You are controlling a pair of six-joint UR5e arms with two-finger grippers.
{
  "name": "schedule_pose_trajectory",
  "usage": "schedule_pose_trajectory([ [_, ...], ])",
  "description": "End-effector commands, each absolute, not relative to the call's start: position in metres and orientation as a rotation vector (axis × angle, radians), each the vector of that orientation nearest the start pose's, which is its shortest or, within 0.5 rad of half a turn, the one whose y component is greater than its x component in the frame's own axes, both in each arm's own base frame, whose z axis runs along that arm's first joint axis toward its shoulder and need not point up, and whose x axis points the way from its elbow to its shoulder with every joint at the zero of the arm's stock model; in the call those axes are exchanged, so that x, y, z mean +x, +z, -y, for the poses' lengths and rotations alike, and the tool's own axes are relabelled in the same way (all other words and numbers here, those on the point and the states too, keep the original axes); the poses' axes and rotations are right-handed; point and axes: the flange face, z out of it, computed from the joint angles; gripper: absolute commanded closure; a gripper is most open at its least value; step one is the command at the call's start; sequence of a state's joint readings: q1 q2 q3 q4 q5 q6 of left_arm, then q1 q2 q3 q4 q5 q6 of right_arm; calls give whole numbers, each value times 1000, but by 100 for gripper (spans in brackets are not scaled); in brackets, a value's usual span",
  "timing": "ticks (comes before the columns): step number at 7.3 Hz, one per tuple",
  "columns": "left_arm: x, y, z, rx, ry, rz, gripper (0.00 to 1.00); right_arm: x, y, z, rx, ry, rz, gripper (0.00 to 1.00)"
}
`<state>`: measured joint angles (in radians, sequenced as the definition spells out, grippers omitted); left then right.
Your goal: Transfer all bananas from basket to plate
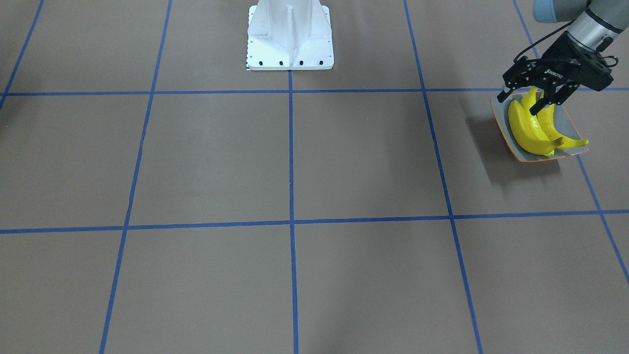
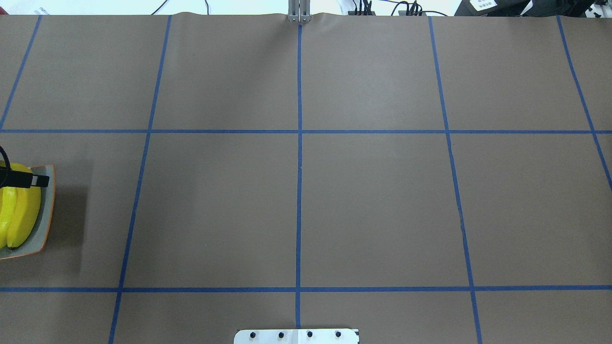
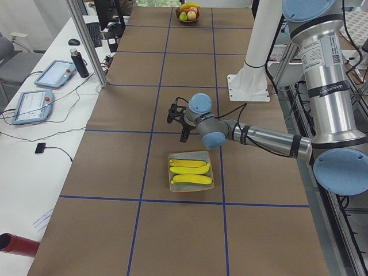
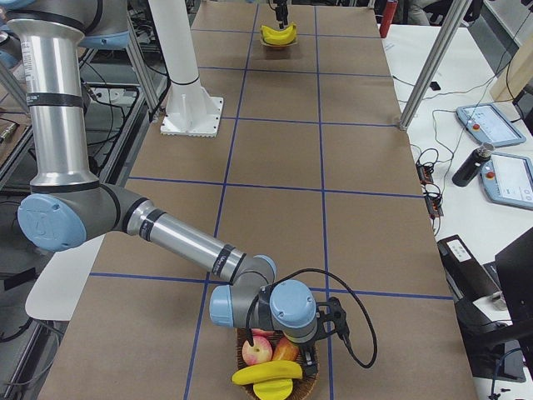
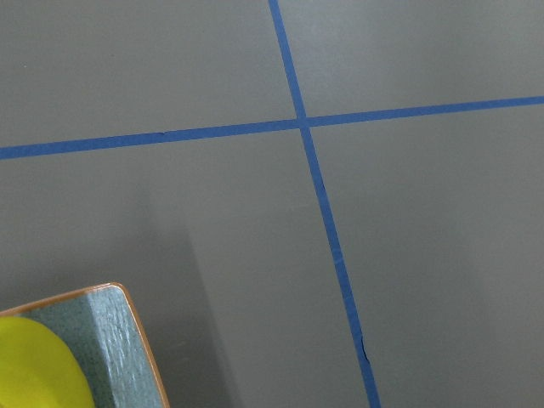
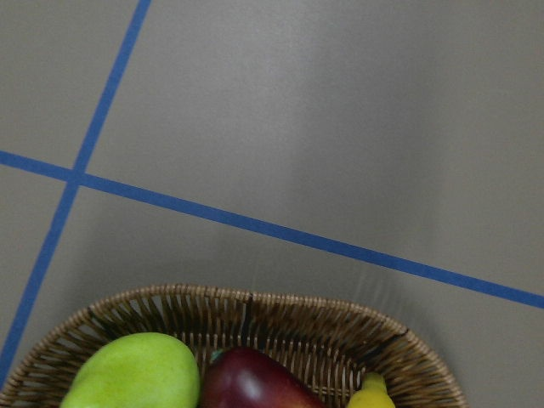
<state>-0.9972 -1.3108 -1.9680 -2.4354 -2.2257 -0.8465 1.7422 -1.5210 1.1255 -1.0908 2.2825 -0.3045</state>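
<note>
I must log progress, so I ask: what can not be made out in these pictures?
- Right gripper: only the right side view shows it, partly behind its wrist; open or shut is unclear.
- Basket: cut by that view's bottom edge; one banana shows, more could be hidden.
- Bananas on the plate: cut by the overhead view's left edge; in the front view the left gripper covers their ends, but the left side view shows all three.

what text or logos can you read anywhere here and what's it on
"ROBOTIQ": white print on the left gripper, only just legible.
Print on the left arm: too small to read.
Print on a white tag beyond the table's far edge: blurred, unreadable.
No text on the bananas, plate or basket.
</note>
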Motion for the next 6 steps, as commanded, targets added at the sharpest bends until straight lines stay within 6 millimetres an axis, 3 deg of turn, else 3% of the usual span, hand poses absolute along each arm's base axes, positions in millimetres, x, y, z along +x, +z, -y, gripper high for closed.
schedule_pose_trajectory([
  [1, 156, 479, 375, 346, 87, -1080, 0, 152, 834, 458, 186, -134, 644, 0],
  [2, 157, 479, 375, 346, 90, -1081, 0, 152, 848, 449, 159, -121, 630, 1],
  [4, 160, 474, 379, 355, 94, -1086, 0, 150, 854, 439, 145, -12, 630, 4],
  [6, 163, 472, 383, 361, 98, -1090, 0, 145, 873, 412, 138, 4, 630, 6],
])
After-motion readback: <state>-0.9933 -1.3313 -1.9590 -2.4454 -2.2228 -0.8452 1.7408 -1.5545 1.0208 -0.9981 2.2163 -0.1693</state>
